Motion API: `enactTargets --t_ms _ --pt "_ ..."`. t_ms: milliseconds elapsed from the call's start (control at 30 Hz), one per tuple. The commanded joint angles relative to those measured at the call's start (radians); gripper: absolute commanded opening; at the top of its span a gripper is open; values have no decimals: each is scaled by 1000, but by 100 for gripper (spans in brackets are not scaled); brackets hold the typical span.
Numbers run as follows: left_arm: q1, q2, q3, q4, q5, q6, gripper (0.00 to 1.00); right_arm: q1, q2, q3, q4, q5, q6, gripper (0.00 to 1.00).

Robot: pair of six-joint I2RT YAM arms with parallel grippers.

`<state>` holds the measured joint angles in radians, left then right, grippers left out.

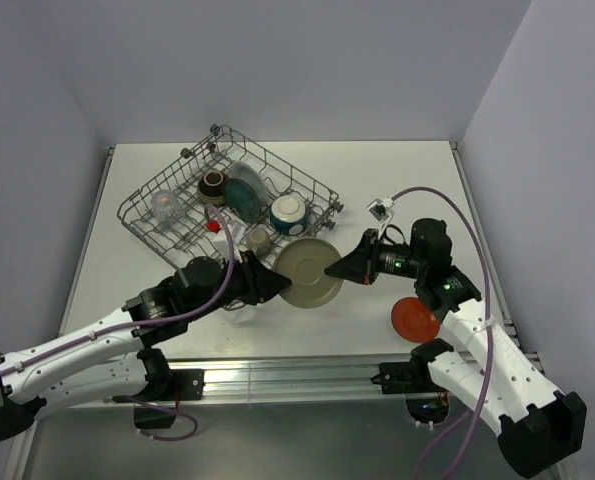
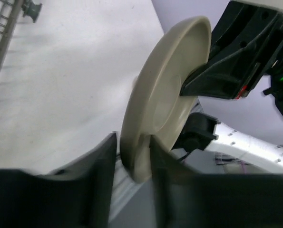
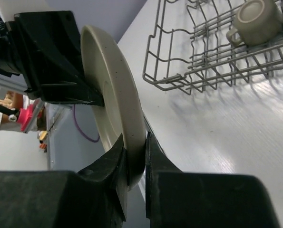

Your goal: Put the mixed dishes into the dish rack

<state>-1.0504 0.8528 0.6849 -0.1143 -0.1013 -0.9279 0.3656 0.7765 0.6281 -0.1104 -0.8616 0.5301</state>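
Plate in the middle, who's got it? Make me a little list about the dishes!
plate: beige, between the two arms
right gripper: shut on its rim
left gripper: fingers straddle the opposite rim; grip unclear
rack: holds brown bowl, teal dish, cream bowl, glass, mug
red saucer: on the table by the right arm

A white table [image 1: 407,190] fills the middle of the frame, boxed in by plain pale lavender walls, a back wall [image 1: 297,60] across the top, a left wall [image 1: 27,150] and a right wall [image 1: 562,150], softly and evenly lit, with a metal rail [image 1: 297,378] along its lower edge.
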Motion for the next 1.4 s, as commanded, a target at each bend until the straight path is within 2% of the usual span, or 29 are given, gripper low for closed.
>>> enactTargets --t_ms 0,33,100,133,167,233,267,300,367,433,467,500,600,667,800,933,1100,1233,1367 --pt "4 23 68 18 -29 6 43 26 15 45 141 -87 96 0" --pt "6 22 96 -19 -100 0 65 26 21 56 129 -77 90 0" --pt "12 22 128 -137 -179 -8 84 27 46 96 106 -38 71 0" --pt "15 25 166 -183 -264 -21 93 27 55 111 60 -12 62 0" --pt "23 32 191 -288 -312 -38 94 29 64 148 40 12 51 0" --pt "30 61 267 -414 -415 -107 96 44 105 195 3 82 16 0" --pt "33 77 297 -486 -536 -145 96 55 122 255 -44 114 -1 0" --pt "35 104 347 -619 -592 -181 96 68 166 293 -72 151 -36 0" --pt "43 129 386 -717 -706 -255 97 136 219 414 -164 301 -73 0" --pt "47 161 418 -807 -762 -307 96 212 309 500 -236 413 -117 0" --pt "53 172 429 -849 -788 -342 96 235 340 583 -259 520 -128 0" --pt "56 187 444 -934 -834 -418 96 254 413 628 -281 570 -151 0" --pt "59 186 438 -1042 -889 -549 96 323 570 784 -357 777 -209 0" --pt "59 164 415 -1058 -894 -566 95 372 648 884 -390 902 -261 0" --pt "59 44 320 -1039 -877 -612 93 426 846 1016 -385 1039 -311 0" --pt "59 -81 259 -1021 -894 -617 88 467 969 1107 -335 1128 -347 0" --pt "61 -123 266 -1084 -926 -634 88 532 1133 1255 -328 1260 -412 0" --pt "59 -109 291 -1136 -933 -661 88 552 1201 1308 -281 1271 -441 0" --pt "61 -136 269 -1089 -920 -625 88 562 1279 1375 -282 1286 -482 0"
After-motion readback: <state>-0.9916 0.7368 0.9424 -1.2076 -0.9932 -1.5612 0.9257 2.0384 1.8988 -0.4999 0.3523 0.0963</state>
